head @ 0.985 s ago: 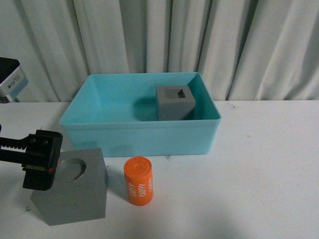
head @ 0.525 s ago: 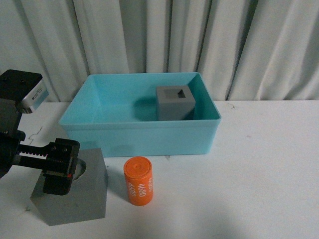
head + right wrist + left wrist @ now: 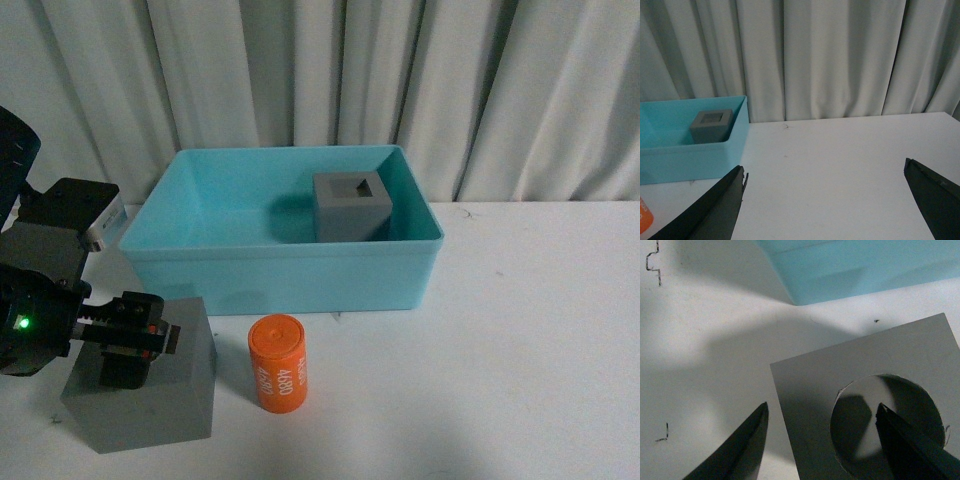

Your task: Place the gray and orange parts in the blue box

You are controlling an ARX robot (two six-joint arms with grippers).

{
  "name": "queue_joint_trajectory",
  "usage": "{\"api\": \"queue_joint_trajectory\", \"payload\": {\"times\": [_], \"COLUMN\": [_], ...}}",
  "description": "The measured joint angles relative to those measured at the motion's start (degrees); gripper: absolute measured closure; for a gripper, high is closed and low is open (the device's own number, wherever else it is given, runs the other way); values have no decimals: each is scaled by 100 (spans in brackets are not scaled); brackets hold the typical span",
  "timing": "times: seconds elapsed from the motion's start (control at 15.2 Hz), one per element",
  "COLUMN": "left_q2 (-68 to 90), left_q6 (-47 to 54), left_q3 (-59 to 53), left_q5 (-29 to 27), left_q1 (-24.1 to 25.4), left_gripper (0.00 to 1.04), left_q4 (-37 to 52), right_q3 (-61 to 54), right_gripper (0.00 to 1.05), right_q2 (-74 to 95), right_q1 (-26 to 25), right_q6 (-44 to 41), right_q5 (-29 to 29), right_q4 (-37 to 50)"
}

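Large light-turquoise rectangular plastic tub (image 3: 300,280) is seen upright and open-topped. A matte gray cube with a square recess (image 3: 350,207) is seated inside, at the right rear. A matte gray cube with a round recess (image 3: 170,400) is noted outside, near the tub's front left. A small orange cylinder with white print (image 3: 278,362) is placed just right of this cube; it is upright.

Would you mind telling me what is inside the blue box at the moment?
Only the gray cube with the square recess sits in the blue box, toward its back right. The floor just behind its front wall is hidden.
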Motion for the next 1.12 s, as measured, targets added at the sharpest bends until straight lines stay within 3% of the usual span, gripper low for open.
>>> {"api": "queue_joint_trajectory", "payload": {"times": [0.07, 0.13, 0.33, 0.59, 0.79, 1.12], "left_q2": [0, -66, -426, -2017, -2168, -125], "left_q6": [0, -72, -103, -348, -310, 693], "left_q3": [-2, -44, -129, 293, 1403, 2802], "left_q5": [24, 188, 319, 844, 946, 553], "left_q1": [22, 114, 188, 315, 164, -63], "left_gripper": [48, 84, 86, 86, 87, 87], "left_q4": [0, -83, -551, -1593, -1392, -553], "right_q3": [0, 0, 0, 0, 0, 0], "right_gripper": [6, 6, 6, 6, 6, 6], "right_q2": [0, 0, 0, 0, 0, 0], "right_q1": [0, 0, 0, 0, 0, 0], "right_q6": [0, 2, 2, 0, 0, 0], "right_q5": [0, -2, 0, -2, -2, 0], "right_q4": [0, 0, 0, 0, 0, 0]}}
